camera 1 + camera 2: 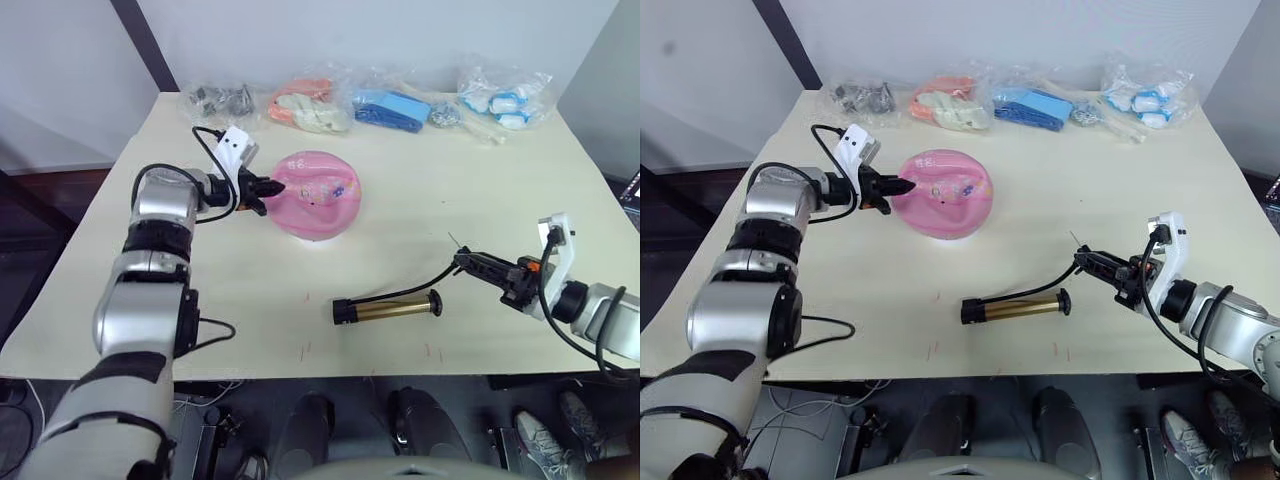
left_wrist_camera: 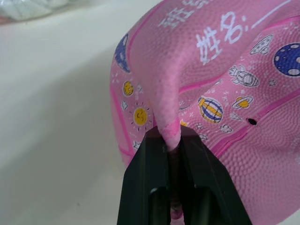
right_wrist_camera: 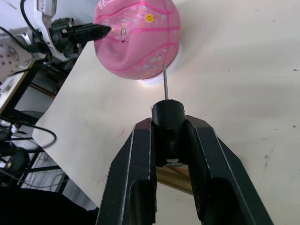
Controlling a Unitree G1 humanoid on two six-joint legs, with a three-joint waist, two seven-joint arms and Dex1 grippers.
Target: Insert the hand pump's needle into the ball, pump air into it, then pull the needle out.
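Behind ball (image 1: 318, 195), bagged items (image 1: 390, 105).

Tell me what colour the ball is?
Pink, with little cartoon prints; the ball shows best in the left wrist view.

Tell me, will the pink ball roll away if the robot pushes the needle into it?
Probably not far. The ball looks caved in and saggy, so it should squash rather than roll. The left gripper is pinching a fold of its skin, which likely steadies it. That soft skin may dent under the needle.

Silver arms, black cables, black-fingered grippers.
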